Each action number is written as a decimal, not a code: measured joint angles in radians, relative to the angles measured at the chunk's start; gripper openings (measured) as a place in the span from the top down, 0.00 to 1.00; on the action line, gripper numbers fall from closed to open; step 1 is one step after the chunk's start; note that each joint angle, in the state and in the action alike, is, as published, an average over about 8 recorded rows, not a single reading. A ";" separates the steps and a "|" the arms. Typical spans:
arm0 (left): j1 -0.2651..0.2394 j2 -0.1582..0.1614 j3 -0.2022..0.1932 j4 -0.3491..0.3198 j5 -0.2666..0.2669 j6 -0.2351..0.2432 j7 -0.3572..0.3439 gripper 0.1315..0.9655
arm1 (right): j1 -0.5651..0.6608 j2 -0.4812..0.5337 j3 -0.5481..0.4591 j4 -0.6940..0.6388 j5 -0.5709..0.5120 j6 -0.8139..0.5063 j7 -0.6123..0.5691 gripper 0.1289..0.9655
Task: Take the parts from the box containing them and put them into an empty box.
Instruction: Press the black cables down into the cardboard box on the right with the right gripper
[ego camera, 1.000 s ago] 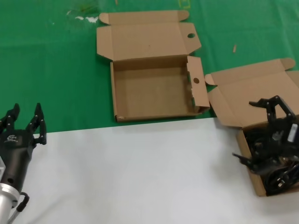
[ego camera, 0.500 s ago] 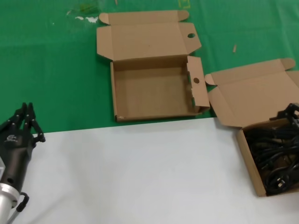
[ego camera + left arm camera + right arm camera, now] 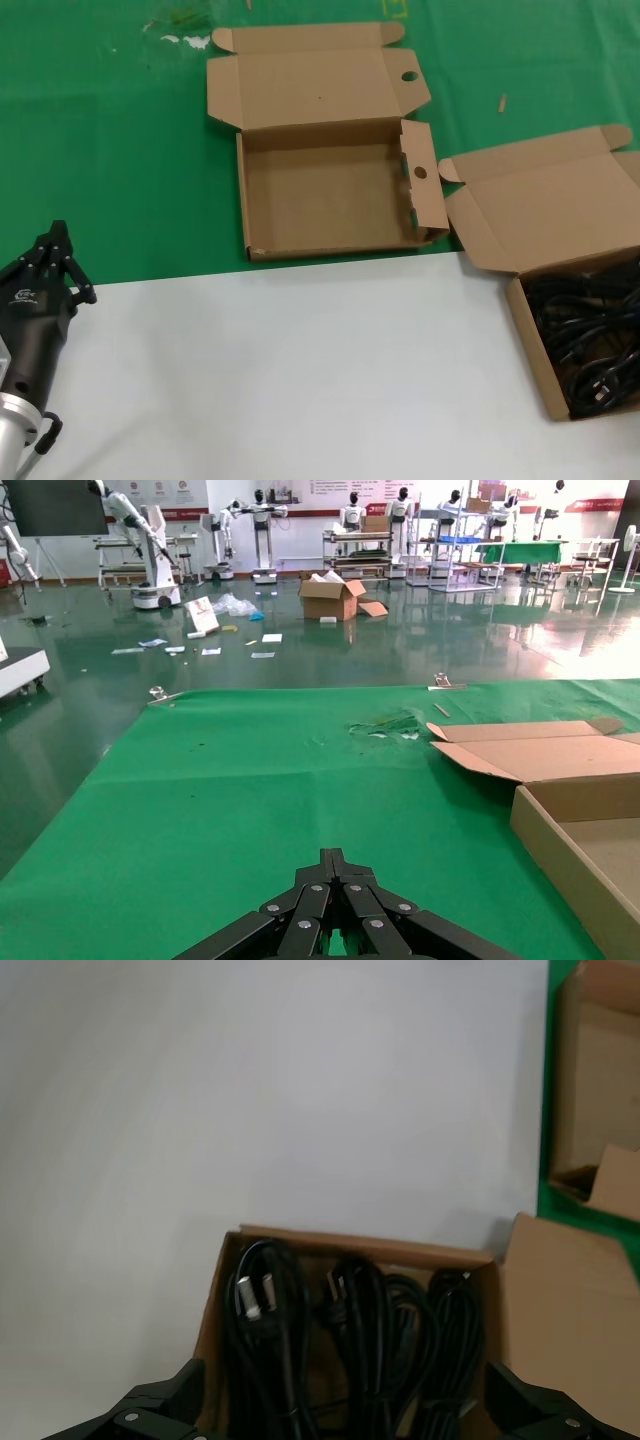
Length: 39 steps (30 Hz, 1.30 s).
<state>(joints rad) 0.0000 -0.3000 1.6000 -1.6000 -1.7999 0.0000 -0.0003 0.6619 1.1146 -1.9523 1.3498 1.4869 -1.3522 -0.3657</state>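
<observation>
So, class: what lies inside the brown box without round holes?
Black power cords fill the box, looped and overlapping, plugs showing. The box floor beneath them shows in gaps.

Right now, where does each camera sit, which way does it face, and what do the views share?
Head view: high on the robot, looking down at the empty box, the box of power cords and the left gripper, shut at the table's near left.
Left wrist view: low behind that gripper, facing across the green cloth toward the hall.
Right wrist view: above the cords, looking down; the right gripper's open fingers show at the edges.
Shared: head and right wrist views both show the cords.
</observation>
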 joint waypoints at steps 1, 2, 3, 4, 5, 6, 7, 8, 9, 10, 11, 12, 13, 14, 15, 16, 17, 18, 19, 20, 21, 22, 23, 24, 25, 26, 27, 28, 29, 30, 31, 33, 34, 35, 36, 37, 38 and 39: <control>0.000 0.000 0.000 0.000 0.000 0.000 0.000 0.99 | 0.002 -0.001 -0.002 -0.006 -0.003 -0.002 -0.005 0.00; 0.000 0.000 0.000 0.000 0.000 0.000 0.000 0.99 | 0.003 -0.002 -0.004 -0.013 -0.007 -0.003 -0.011 0.00; 0.000 0.000 0.000 0.000 0.000 0.000 0.000 0.99 | 0.005 -0.003 -0.005 -0.020 -0.010 -0.004 -0.016 0.00; 0.000 0.000 0.000 0.000 0.000 0.000 0.000 0.99 | 0.005 -0.005 -0.007 -0.027 -0.012 -0.004 -0.022 0.00; 0.000 0.000 0.000 0.000 0.000 0.000 0.000 0.99 | 0.006 -0.006 -0.008 -0.034 -0.015 -0.003 -0.028 0.00; 0.000 0.000 0.000 0.000 0.000 0.000 0.000 0.99 | 0.005 -0.007 -0.008 -0.041 -0.017 -0.002 -0.034 0.00; 0.000 0.000 0.000 0.000 0.000 0.000 0.000 0.99 | 0.003 -0.009 -0.009 -0.048 -0.018 0.001 -0.040 0.00; 0.000 0.000 0.000 0.000 0.000 0.000 0.000 0.99 | 0.001 -0.010 -0.009 -0.055 -0.018 0.003 -0.046 0.01; 0.000 0.000 0.000 0.000 0.000 0.000 0.000 0.99 | -0.002 -0.011 -0.008 -0.060 -0.018 0.006 -0.051 0.02; 0.000 0.000 0.000 0.000 0.000 0.000 0.000 0.99 | -0.005 -0.012 -0.008 -0.065 -0.018 0.010 -0.056 0.03; 0.000 0.000 0.000 0.000 0.000 0.000 0.000 0.99 | -0.008 -0.014 -0.007 -0.071 -0.017 0.013 -0.060 0.03; 0.000 0.000 0.000 0.000 0.000 0.000 0.000 0.99 | -0.012 -0.015 -0.006 -0.075 -0.016 0.017 -0.064 0.04; 0.000 0.000 0.000 0.000 0.000 0.000 0.000 0.99 | -0.015 -0.016 -0.005 -0.080 -0.015 0.020 -0.068 0.05; 0.000 0.000 0.000 0.000 0.000 0.000 0.000 0.99 | -0.017 -0.018 -0.005 -0.086 -0.014 0.023 -0.071 0.06; 0.000 0.000 0.000 0.000 0.000 0.000 0.000 0.99 | -0.020 -0.020 -0.004 -0.091 -0.012 0.027 -0.075 0.07; 0.000 0.000 0.000 0.000 0.000 0.000 0.000 0.99 | -0.022 -0.022 -0.003 -0.097 -0.011 0.030 -0.079 0.07; 0.000 0.000 0.000 0.000 0.000 0.000 0.000 0.99 | -0.024 -0.024 -0.002 -0.102 -0.009 0.033 -0.082 0.08; 0.000 0.000 0.000 0.000 0.000 0.000 0.000 0.99 | -0.026 -0.026 -0.001 -0.107 -0.008 0.035 -0.086 0.10; 0.000 0.000 0.000 0.000 0.000 0.000 0.000 0.99 | -0.028 -0.028 -0.001 -0.113 -0.006 0.038 -0.089 0.12; 0.000 0.000 0.000 0.000 0.000 0.000 0.000 0.99 | -0.029 -0.030 0.000 -0.117 -0.004 0.040 -0.093 0.14; 0.000 0.000 0.000 0.000 0.000 0.000 0.000 0.99 | -0.031 -0.031 0.001 -0.121 -0.003 0.041 -0.096 0.16; 0.000 0.000 0.000 0.000 0.000 0.000 0.000 0.99 | -0.032 -0.032 0.001 -0.125 -0.001 0.043 -0.098 0.17; 0.000 0.000 0.000 0.000 0.000 0.000 0.000 0.99 | -0.033 -0.033 0.002 -0.129 0.000 0.044 -0.101 0.19; 0.000 0.000 0.000 0.000 0.000 0.000 0.000 0.99 | -0.035 -0.033 0.002 -0.132 0.001 0.045 -0.103 0.21; 0.000 0.000 0.000 0.000 0.000 0.000 0.000 0.99 | -0.036 -0.033 0.003 -0.134 0.002 0.046 -0.104 0.21; 0.000 0.000 0.000 0.000 0.000 0.000 0.000 0.99 | -0.037 -0.033 0.003 -0.137 0.003 0.047 -0.106 0.24; 0.000 0.000 0.000 0.000 0.000 0.000 0.000 0.99 | -0.039 -0.033 0.004 -0.139 0.004 0.048 -0.108 0.26; 0.000 0.000 0.000 0.000 0.000 0.000 0.000 0.99 | -0.040 -0.033 0.004 -0.141 0.005 0.048 -0.109 0.29; 0.000 0.000 0.000 0.000 0.000 0.000 0.000 0.99 | -0.042 -0.033 0.005 -0.142 0.006 0.049 -0.110 0.32; 0.000 0.000 0.000 0.000 0.000 0.000 0.000 0.99 | -0.044 -0.032 0.006 -0.143 0.007 0.050 -0.110 0.35; 0.000 0.000 0.000 0.000 0.000 0.000 0.000 0.99 | -0.045 -0.032 0.006 -0.144 0.008 0.051 -0.111 0.37; 0.000 0.000 0.000 0.000 0.000 0.000 0.000 0.99 | -0.049 -0.032 0.008 -0.147 0.011 0.053 -0.114 0.43; 0.000 0.000 0.000 0.000 0.000 0.000 0.000 0.99 | -0.050 -0.032 0.008 -0.149 0.012 0.055 -0.116 0.43; 0.000 0.000 0.000 0.000 0.000 0.000 0.000 0.99 | -0.051 -0.033 0.009 -0.151 0.013 0.056 -0.119 0.46; 0.000 0.000 0.000 0.000 0.000 0.000 0.000 0.99 | -0.051 -0.035 0.009 -0.155 0.013 0.058 -0.122 0.49; 0.000 0.000 0.000 0.000 0.000 0.000 0.000 0.99 | -0.051 -0.037 0.009 -0.159 0.014 0.060 -0.126 0.53; 0.000 0.000 0.000 0.000 0.000 0.000 0.000 0.99 | -0.051 -0.039 0.009 -0.164 0.014 0.062 -0.131 0.56; 0.000 0.000 0.000 0.000 0.000 0.000 0.000 0.99 | -0.051 -0.042 0.009 -0.169 0.014 0.064 -0.136 0.59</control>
<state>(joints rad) 0.0000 -0.3000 1.6001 -1.6000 -1.7996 -0.0001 -0.0005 0.6114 1.0730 -1.9436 1.1809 1.5011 -1.2883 -0.5014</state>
